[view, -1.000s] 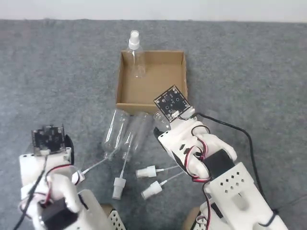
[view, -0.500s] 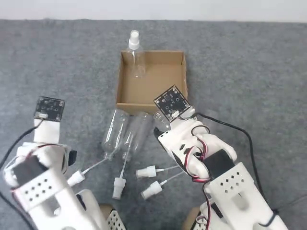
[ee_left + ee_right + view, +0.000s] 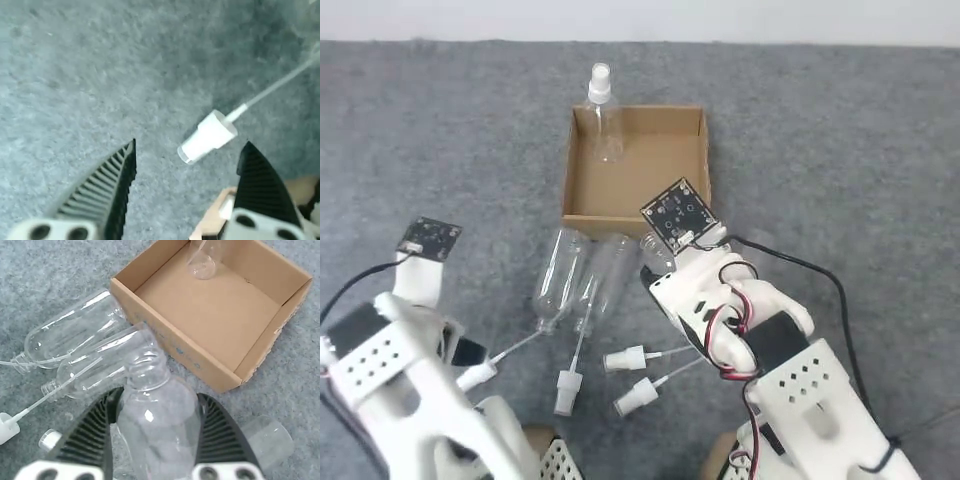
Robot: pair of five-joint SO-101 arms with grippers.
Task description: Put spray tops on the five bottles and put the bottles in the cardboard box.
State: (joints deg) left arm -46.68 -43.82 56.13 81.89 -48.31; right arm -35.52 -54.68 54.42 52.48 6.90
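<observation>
As the left arm (image 3: 380,360) swings down from its folded pose, the left hand (image 3: 190,147) hangs spread open over a loose spray top (image 3: 209,136) on the table (image 3: 840,150), at seven o'clock from the cardboard box (image 3: 582,215). The right hand (image 3: 156,396) stays clenched on an uncapped bottle (image 3: 155,425) at the box's six o'clock; picking up that top for capping looks next.

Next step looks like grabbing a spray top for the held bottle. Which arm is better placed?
Left. The left arm has its jaws open just above a loose spray top, ready to close on it. The right arm is occupied, its jaws shut on an uncapped bottle.
</observation>
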